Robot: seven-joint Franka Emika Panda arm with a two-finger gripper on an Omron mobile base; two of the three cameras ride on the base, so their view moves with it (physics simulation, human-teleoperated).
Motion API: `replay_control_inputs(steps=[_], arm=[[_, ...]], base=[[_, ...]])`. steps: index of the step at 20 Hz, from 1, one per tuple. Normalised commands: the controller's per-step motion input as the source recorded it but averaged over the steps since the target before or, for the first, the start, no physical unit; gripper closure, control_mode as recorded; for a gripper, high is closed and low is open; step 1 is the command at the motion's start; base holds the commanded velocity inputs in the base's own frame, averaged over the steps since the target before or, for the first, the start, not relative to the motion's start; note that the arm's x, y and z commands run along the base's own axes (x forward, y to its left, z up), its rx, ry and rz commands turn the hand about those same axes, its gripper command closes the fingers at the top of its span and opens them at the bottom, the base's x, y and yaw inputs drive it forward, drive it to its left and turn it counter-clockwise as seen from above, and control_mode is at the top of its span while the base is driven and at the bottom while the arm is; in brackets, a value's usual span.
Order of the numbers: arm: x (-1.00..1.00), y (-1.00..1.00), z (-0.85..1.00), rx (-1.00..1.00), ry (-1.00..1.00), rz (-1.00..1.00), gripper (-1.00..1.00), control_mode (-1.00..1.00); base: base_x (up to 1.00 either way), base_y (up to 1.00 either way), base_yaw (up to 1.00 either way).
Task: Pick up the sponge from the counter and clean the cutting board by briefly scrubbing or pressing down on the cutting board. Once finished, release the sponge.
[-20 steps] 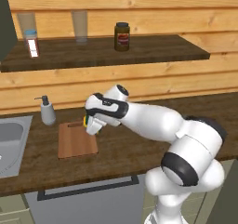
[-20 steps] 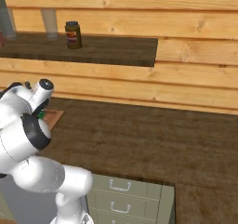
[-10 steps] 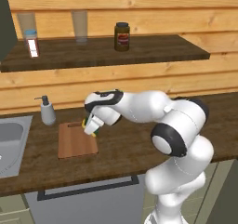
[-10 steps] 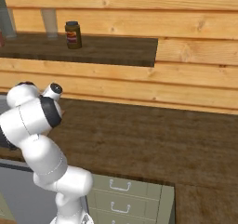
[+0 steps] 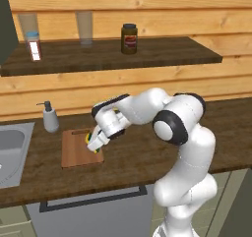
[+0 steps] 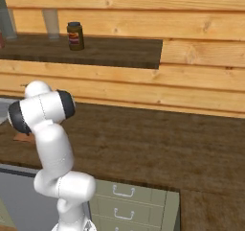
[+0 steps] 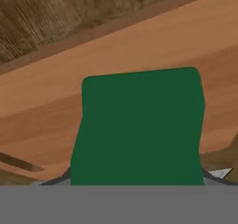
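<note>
One long dark wood-grain desk (image 5: pixel 147 157) carries the cutting board (image 5: pixel 74 152), a flat light-brown rectangle with a slot handle at its far short end, lying just right of the steel sink (image 5: pixel 12 152). Over the board's right part hangs the end effector (image 5: pixel 96 143), closed on the sponge (image 5: pixel 92 142), which sits between its fingers at the board's surface; whether the sponge presses the wood or hovers just above it I cannot tell. From the hand view the sponge's dark green face (image 7: pixel 139 130) points up, away from the light wood of the board (image 7: pixel 56 107), with the dark desk (image 7: pixel 56 18) beyond the board's edge.

Compared with a second ago, the arm has folded further over: its elbow now stands upright right of the board, and the end effector has dropped lower and closer to the board's near right corner.

Small and blocky, the sponge shows a yellow body with a dark green scrubbing layer, far smaller than the board.
</note>
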Motion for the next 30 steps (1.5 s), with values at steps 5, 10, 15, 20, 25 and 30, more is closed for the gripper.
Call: replay_control_inputs(steps=[5, 10, 15, 20, 25, 30], arm=[[0.44, 0.03, -0.71, 0.24, 0.02, 0.0, 1.0, -1.0], [0.42, 0.18, -0.6, 0.11, 0.0, 0.0, 1.0, -1.0], [0.12, 0.41, -0.78, -0.07, -0.2, -0.01, 1.0, -1.0], [0.01, 0.31, -0.95, -0.05, -0.38, 0.0, 1.0, -1.0], [-0.02, 0.18, -1.0, 0.02, -0.53, -0.04, 1.0, -1.0], [0.31, 0.14, -1.0, 0.06, -0.27, -0.05, 1.0, -1.0]], base=[[0.0, 0.0, 0.0], [0.0, 0.0, 0.0], [0.0, 0.0, 0.0], [0.0, 0.0, 0.0], [0.0, 0.0, 0.0], [0.0, 0.0, 0.0]])
